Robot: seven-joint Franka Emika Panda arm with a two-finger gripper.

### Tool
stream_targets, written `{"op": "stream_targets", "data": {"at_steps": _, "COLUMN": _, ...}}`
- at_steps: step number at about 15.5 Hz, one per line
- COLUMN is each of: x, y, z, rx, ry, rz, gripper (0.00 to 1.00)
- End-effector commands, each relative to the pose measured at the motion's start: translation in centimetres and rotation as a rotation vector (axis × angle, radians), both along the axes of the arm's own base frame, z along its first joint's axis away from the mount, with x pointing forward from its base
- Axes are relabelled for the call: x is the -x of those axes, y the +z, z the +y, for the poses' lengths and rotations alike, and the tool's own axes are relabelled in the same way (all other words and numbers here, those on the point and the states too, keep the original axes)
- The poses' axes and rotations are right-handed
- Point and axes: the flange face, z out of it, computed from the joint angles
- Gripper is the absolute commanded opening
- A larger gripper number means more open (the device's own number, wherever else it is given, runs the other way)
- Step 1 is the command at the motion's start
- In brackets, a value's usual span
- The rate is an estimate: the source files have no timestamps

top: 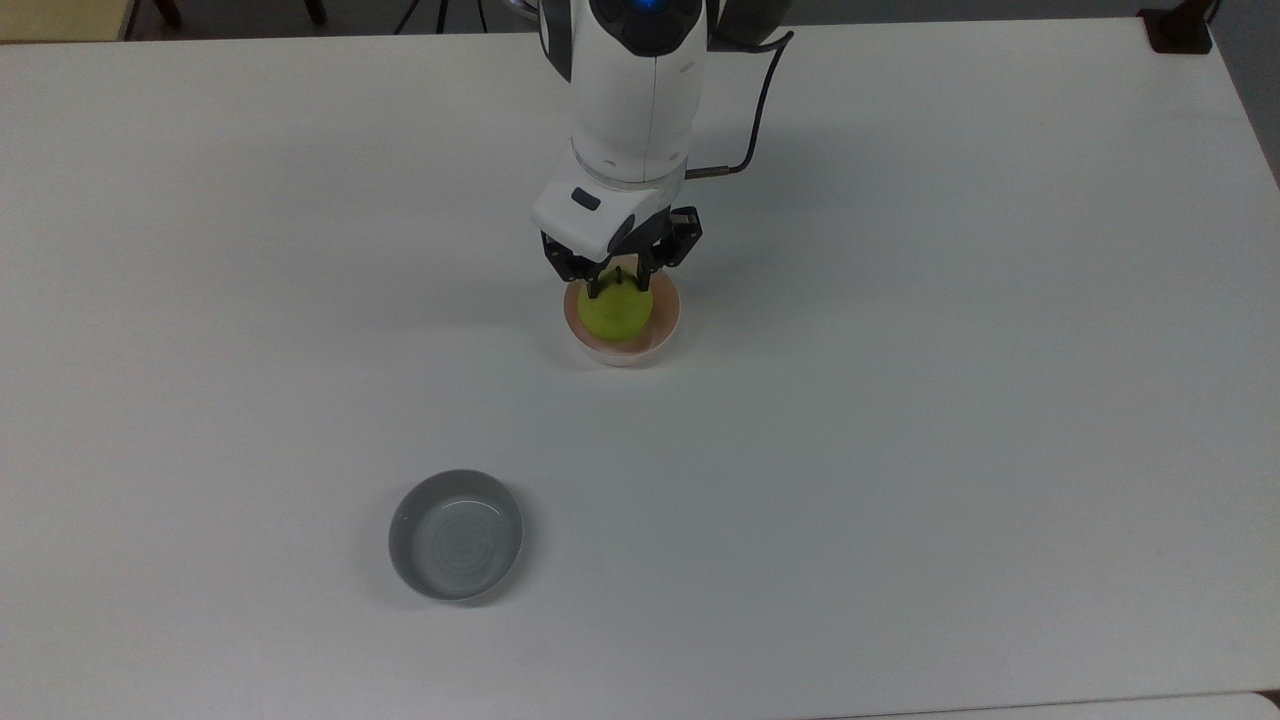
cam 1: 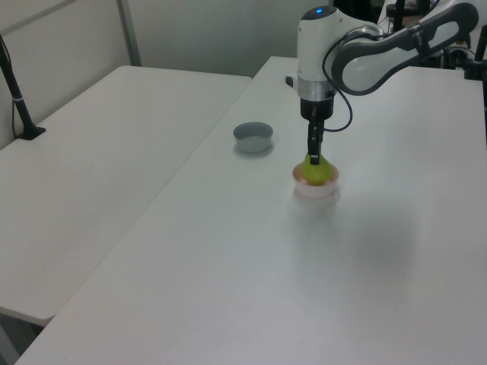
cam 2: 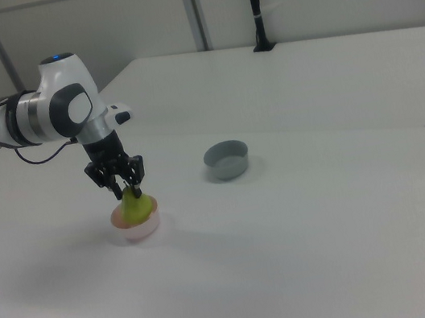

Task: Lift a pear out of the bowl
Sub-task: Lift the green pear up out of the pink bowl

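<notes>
- The gripper [top: 620, 285] is pointing straight down over the pink bowl, its two dark fingers [cam 2: 115, 190] pinching the top of the pear around the stem; in the right view one finger is sitting on each side of the fruit's narrow upper part.
- The pear [top: 615, 312] is sitting directly beneath the gripper, its yellow-green body [cam 2: 133, 209] rising above the rim of the bowl. Whether its underside is touching the bowl's floor cannot be told.
- In the left view the fingers are lining up one behind the other, so they are showing as a single dark bar coming down onto the top of the pear [cam 1: 316, 172].
- The bowl [top: 665, 330] is resting on the white table [top: 900, 400], with its pale pink inside showing around the fruit and its whitish outside [cam 2: 137, 233] facing the right view's camera.
- The white arm [top: 630, 110] is reaching in from the top view's upper edge, with a black cable [top: 755, 110] looping beside the wrist.
- A grey bowl [top: 456, 535] is standing well apart from the pink one, toward the top view's lower left; in the right view it [cam 2: 226, 160] is lying to the right view's right of the pear.
- A second white table [cam 1: 91, 175] is standing alongside at the left view's left.
</notes>
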Motion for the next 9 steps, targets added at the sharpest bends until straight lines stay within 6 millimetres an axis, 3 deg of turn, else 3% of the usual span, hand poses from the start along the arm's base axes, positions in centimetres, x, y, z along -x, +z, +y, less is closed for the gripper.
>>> {"op": "stream_targets", "data": {"at_steps": 1, "x": 0.6, "y": 3.5, "z": 0.2, "rx": -0.012, "ry": -0.024, "rz": -0.027, "gripper": 0.38}}
{"op": "stream_targets", "data": {"at_steps": 4, "x": 0.3, "y": 5.6, "z": 0.2, "rx": -0.008, "ry": -0.029, "rz": -0.011, "gripper": 0.38}}
{"op": "stream_targets", "data": {"at_steps": 7, "x": 0.1, "y": 6.0, "z": -0.3, "rx": -0.009, "ry": -0.032, "rz": -0.019, "gripper": 0.38}}
{"op": "stream_targets", "data": {"at_steps": 9, "x": -0.2, "y": 6.2, "z": -2.4, "rx": -0.001, "ry": -0.047, "rz": -0.022, "gripper": 0.38}}
